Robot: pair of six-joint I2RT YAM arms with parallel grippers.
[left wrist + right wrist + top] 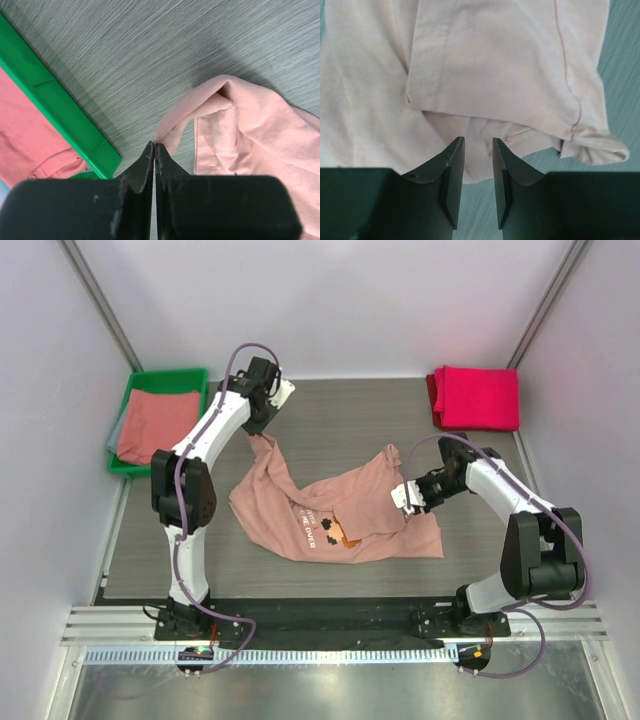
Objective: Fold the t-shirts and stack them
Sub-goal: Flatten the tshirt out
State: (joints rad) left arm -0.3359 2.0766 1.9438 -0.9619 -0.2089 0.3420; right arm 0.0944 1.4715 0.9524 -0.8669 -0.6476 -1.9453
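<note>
Status | pink tee [330, 510] lies crumpled mid-table [340, 415], print up | your left gripper [154, 146] is clenched on its 11 o'clock corner | your right gripper [478, 142] hovers, fingers parted, at its 3 o'clock hem | magenta tee [478, 397] sits folded at 1 o'clock | bin [165, 377] at 10 o'clock holds a salmon tee [155, 422]

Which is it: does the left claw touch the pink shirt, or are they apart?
Touching. The left wrist view shows an edge of the pink shirt pinched in the shut left claw.
</note>
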